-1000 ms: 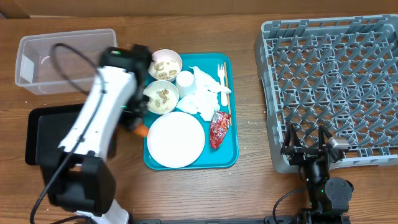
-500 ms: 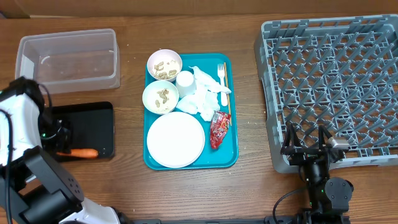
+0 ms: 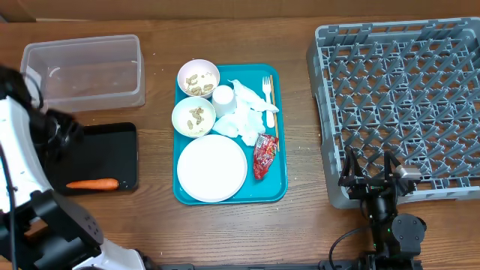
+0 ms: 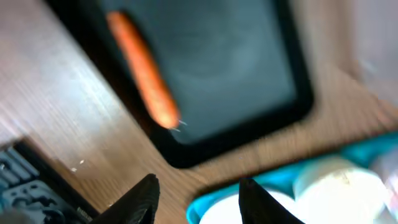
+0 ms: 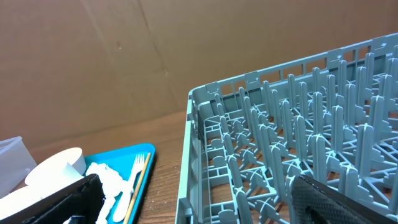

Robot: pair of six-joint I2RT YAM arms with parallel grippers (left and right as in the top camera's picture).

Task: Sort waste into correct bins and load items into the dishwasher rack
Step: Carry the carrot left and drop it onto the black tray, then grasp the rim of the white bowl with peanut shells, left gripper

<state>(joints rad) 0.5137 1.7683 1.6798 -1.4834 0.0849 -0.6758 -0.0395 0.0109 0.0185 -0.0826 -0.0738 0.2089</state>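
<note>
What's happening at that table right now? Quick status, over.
Left hand open, empty, near black tray. Carrot lies in it. Right hand open beside dishwasher rack. Nothing in the way.

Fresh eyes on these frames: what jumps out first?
The teal tray at centre is crowded with a white plate, bowls, napkins and a red wrapper. Right of it, the big grey dishwasher rack holds nothing. At far left, one orange carrot lies alone in the black tray.
</note>
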